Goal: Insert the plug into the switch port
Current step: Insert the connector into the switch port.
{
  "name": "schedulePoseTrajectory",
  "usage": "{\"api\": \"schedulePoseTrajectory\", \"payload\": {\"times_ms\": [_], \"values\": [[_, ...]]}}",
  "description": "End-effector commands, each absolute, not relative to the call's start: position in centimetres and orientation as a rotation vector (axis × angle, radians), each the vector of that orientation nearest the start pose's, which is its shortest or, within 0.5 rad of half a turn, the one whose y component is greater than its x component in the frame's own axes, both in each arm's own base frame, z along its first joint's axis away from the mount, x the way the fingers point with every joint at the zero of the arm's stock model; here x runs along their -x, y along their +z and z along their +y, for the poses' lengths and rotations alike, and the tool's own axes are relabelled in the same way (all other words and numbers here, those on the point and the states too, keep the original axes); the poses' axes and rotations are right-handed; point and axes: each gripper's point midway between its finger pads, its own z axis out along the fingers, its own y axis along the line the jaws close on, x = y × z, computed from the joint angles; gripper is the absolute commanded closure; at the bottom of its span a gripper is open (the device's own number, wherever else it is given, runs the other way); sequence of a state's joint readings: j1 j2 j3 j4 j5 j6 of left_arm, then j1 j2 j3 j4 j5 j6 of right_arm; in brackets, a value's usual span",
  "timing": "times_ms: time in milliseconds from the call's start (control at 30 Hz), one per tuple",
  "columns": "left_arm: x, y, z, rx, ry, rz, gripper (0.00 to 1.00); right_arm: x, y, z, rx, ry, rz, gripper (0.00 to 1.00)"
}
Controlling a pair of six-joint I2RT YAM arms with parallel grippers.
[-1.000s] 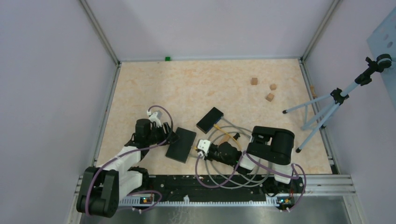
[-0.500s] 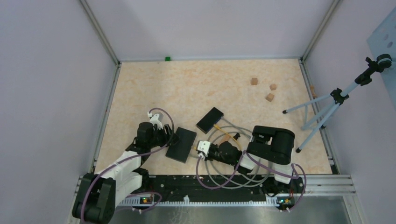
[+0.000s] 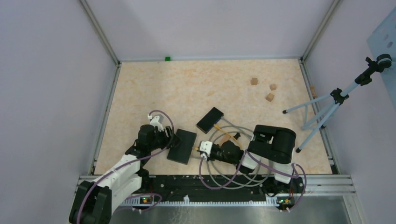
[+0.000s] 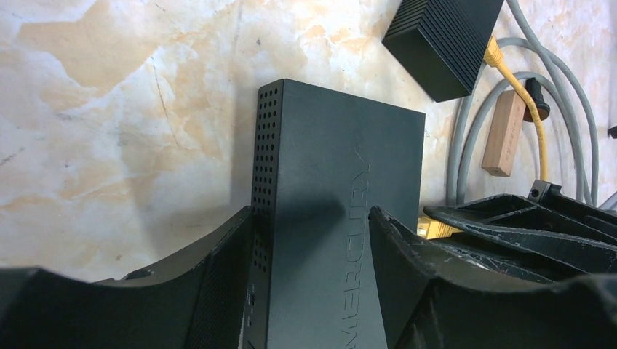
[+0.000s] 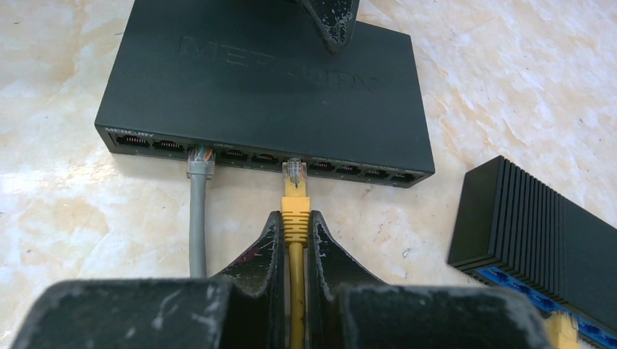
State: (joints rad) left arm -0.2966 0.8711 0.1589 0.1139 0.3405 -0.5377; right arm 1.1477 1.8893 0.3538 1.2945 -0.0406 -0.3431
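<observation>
Right gripper (image 5: 295, 218) pinches yellow cable plug (image 5: 295, 195), tip at port mouth of flat black plastic switch (image 5: 262, 87); left gripper (image 4: 309, 225) straddles switch, grip unclear; skewed push may jam plug or shove switch.

Three wooden cubes (image 3: 270, 97) sit near the table's (image 3: 187, 84) far right corner; a tripod (image 3: 337, 95) stands by its right edge, possibly just off it.
</observation>
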Motion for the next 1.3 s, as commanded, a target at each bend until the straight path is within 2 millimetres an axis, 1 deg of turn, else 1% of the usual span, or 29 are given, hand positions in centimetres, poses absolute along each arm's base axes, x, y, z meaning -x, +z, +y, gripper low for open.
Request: {"api": "schedulePoseTrajectory", "payload": {"times_ms": [0, 133, 300, 467, 700, 900, 1100, 1267], "values": [[-19.8, 5.2, -16.5, 0.066, -0.949, 2.303, 0.36, -17.3, 3.3, 36.1, 1.24, 0.628, 1.33, 1.0], [-21.6, 6.1, -15.6, 0.108, -0.856, 2.279, 0.34, -17.1, 2.6, 34.8, 1.24, 0.604, 1.36, 1.0], [-22.7, 6.4, -15.4, 0.11, -0.812, 2.274, 0.33, -17.2, 2.3, 33.7, 1.225, 0.578, 1.386, 1.0], [-22.6, 6.1, -15.6, 0.105, -0.823, 2.292, 0.33, -17.5, 2.2, 33.9, 1.222, 0.578, 1.402, 1.0], [-21.9, 5.6, -16.0, 0.078, -0.859, 2.312, 0.35, -18.1, 2.5, 35.6, 1.241, 0.587, 1.402, 1.0], [-21.1, 5.1, -16.3, 0.065, -0.898, 2.322, 0.39, -18.4, 2.5, 36.5, 1.253, 0.591, 1.405, 1.0], [-20.6, 4.7, -16.4, 0.062, -0.913, 2.329, 0.41, -18.1, 2.6, 36.9, 1.265, 0.612, 1.391, 1.0], [-20.5, 4.7, -16.3, 0.058, -0.907, 2.331, 0.42, -17.7, 2.3, 36.5, 1.284, 0.619, 1.392, 1.0]]}}
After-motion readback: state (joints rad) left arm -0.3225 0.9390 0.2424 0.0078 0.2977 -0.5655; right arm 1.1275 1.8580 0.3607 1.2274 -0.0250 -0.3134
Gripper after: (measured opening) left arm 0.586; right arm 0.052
